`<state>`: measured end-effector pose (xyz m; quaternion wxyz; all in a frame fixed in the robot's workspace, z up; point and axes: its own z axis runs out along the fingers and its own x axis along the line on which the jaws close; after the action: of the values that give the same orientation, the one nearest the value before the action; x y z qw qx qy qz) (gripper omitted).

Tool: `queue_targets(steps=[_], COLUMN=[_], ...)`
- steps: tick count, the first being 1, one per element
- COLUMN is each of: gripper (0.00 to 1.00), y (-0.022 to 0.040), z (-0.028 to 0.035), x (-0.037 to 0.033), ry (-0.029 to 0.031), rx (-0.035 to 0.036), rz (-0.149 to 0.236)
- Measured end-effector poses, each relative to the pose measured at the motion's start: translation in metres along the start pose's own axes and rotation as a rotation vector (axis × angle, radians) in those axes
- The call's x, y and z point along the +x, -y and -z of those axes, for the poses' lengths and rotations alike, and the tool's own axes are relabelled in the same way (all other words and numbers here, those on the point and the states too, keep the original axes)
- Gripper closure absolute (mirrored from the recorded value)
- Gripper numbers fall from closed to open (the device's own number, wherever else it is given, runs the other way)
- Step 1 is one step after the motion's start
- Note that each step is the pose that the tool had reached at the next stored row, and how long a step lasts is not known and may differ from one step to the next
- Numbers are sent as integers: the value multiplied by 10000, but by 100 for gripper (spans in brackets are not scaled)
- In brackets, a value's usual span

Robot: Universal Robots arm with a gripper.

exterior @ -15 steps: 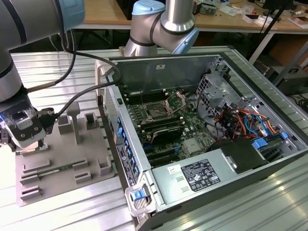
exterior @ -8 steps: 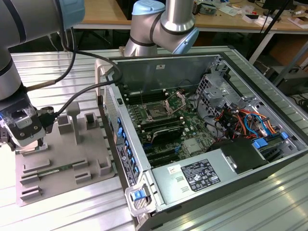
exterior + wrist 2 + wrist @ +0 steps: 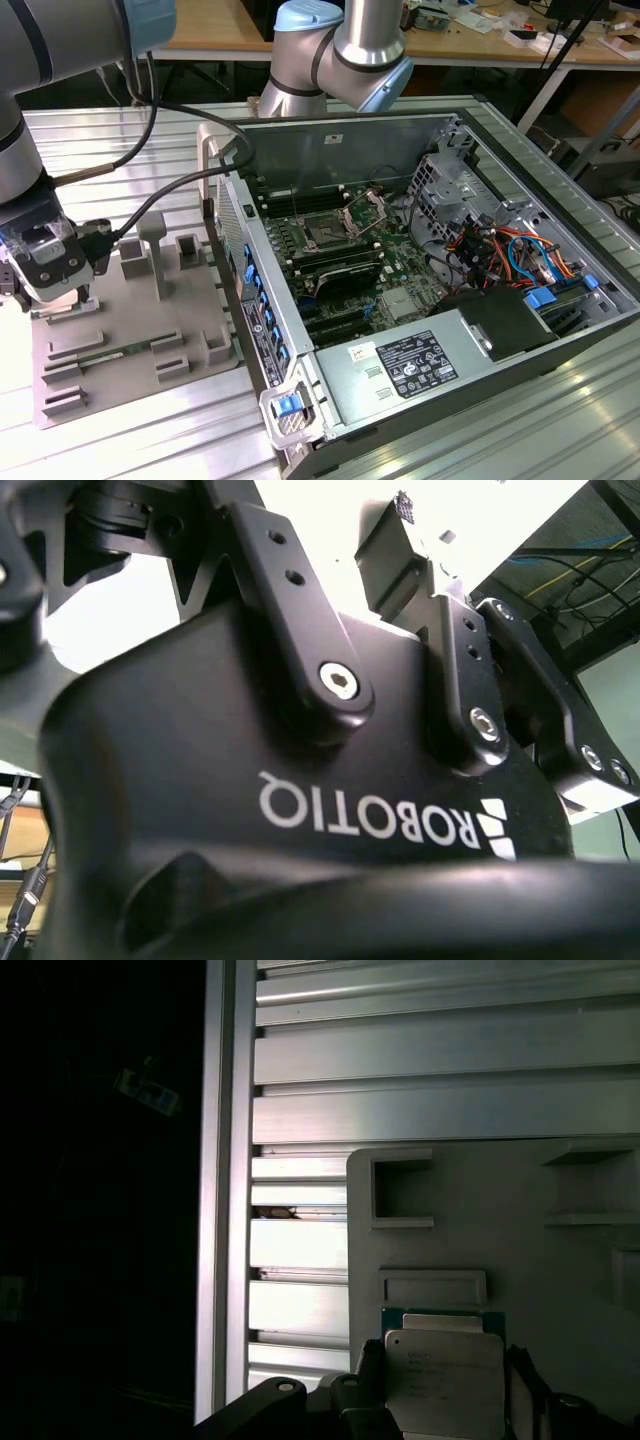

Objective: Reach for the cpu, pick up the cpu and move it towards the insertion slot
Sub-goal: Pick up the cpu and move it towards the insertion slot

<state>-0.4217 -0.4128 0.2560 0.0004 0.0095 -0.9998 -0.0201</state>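
**Edge grasp on the cpu at the grey tray**

The cpu (image 3: 445,1375), a small flat square chip with a silvery-white metal lid on a thin green carrier, is held above the edge of the grey moulded plastic tray (image 3: 560,1260), just beside one of the tray's shallow rectangular frames. In the first wrist view the black jaws stand one on each side of it, against two opposite edges with no gap to be seen. They appear clenched on the chip, which looks raised clear of the tray.

In handling it is judged light, stiff and thin, so it needs little force. The lid is smooth and would slip under a face grip. The underside, hidden here, probably carries fine contacts that scrape or bend easily. The green carrier's side edges are therefore the sound place to hold, with the chip kept flat, and a skewed grip could tip it.

In the exterior view the arm's gripper (image 3: 50,285) is low over the tray's corner, at the exterior view's left. The tray rests on the ribbed aluminium counter (image 3: 150,440). Just beside the tray, towards the exterior view's right, lies the open metal computer case (image 3: 340,130). Inside it, the insertion slot (image 3: 325,237), a dark square socket in a silver frame, sits on the green circuit board with its hinged metal bracket (image 3: 366,208) lifted, well apart from the chip.
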Motion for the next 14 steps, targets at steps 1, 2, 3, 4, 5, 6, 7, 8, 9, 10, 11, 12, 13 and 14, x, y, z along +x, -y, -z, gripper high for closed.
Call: queue_targets(steps=[1, 2, 3, 4, 5, 6, 7, 8, 9, 10, 11, 12, 13, 14], gripper=[45, 45, 45, 45, 45, 45, 45, 45, 45, 45, 45, 45, 45, 45], y=[0, 0, -1, -1, -1, -1, -1, -1, -2, -2, -2, -2, -2, -3], z=[5, 8, 11, 15, 21, 25, 29, 38, 45, 49, 54, 59, 64, 72], x=[0, 0, 0, 0, 0, 0, 0, 0, -1, -1, -1, -1, -1, -1], ry=[0, 1, 1, 1, 0, 1, 0, 0, 0, 1, 1, 0, 0, 0], rx=[0, 0, 0, 0, 0, 0, 0, 0, 0, 0, 0, 0, 0, 0], rz=[0, 0, 0, 0, 0, 0, 0, 1, 1, 0, 0, 0, 0, 0])
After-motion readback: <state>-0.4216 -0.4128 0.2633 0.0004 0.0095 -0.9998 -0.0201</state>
